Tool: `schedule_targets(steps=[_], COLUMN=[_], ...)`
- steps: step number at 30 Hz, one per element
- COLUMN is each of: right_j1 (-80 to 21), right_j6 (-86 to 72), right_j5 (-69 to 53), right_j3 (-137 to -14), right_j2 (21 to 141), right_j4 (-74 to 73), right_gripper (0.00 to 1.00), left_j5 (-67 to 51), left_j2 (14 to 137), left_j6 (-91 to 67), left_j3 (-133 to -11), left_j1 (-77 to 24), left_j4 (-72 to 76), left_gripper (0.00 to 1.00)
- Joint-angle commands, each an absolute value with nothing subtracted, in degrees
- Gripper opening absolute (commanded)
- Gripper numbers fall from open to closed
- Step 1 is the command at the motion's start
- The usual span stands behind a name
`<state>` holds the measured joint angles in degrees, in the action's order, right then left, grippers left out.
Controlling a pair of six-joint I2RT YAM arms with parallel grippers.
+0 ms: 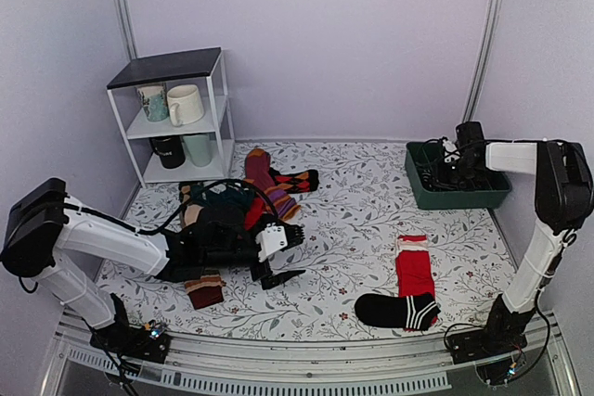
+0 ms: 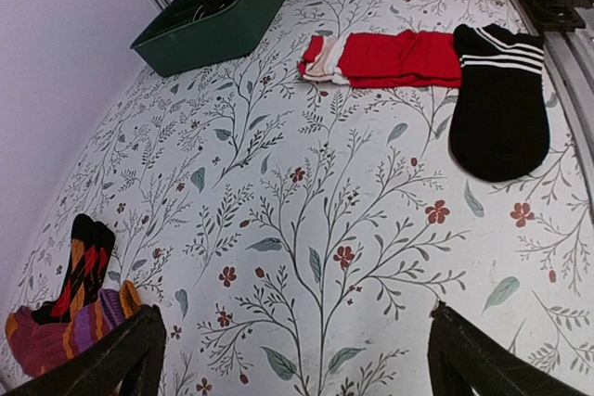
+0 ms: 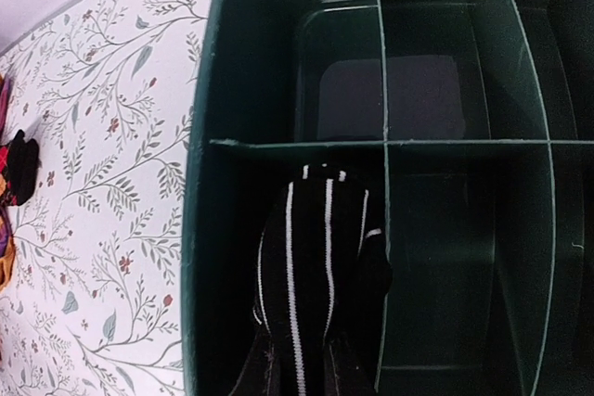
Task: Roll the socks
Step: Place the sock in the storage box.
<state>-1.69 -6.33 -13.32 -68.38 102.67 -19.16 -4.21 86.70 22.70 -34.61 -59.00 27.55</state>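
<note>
One striped sock [image 3: 320, 275], seemingly rolled, hangs in the bin [image 3: 200, 229], in a cell against its outer wall. Your right claw [image 1: 452, 162] looks clamped on it. Your left claw [image 2: 297, 359] hovers over the table, fingers wide apart, holding nothing. Rolling seems done; you have only to release. Red sock [image 2: 399, 57] lies unrolled.

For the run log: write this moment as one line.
right fingers: shut on striped sock, inside green bin | left fingers: open, above table
</note>
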Motion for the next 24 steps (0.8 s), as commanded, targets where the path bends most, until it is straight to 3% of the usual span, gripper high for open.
schedule_targets(steps=[1,24], right_j1=[-1.49,-6.0], right_j6=[-5.43,-8.85], right_j5=[-10.99,0.66], right_j3=[-70.42,-81.63], right_j2=[106.52,118.23], right_j4=[-24.49,-31.63], right_gripper=[0.0,0.01], left_j5=[-5.09,-5.8], left_j2=[85.52,83.55], left_j6=[23.18,23.49], left_j3=[-33.84,-33.14], left_j1=[-58.51,-58.47], left_j4=[26.9,27.33], left_gripper=[0.99,0.99])
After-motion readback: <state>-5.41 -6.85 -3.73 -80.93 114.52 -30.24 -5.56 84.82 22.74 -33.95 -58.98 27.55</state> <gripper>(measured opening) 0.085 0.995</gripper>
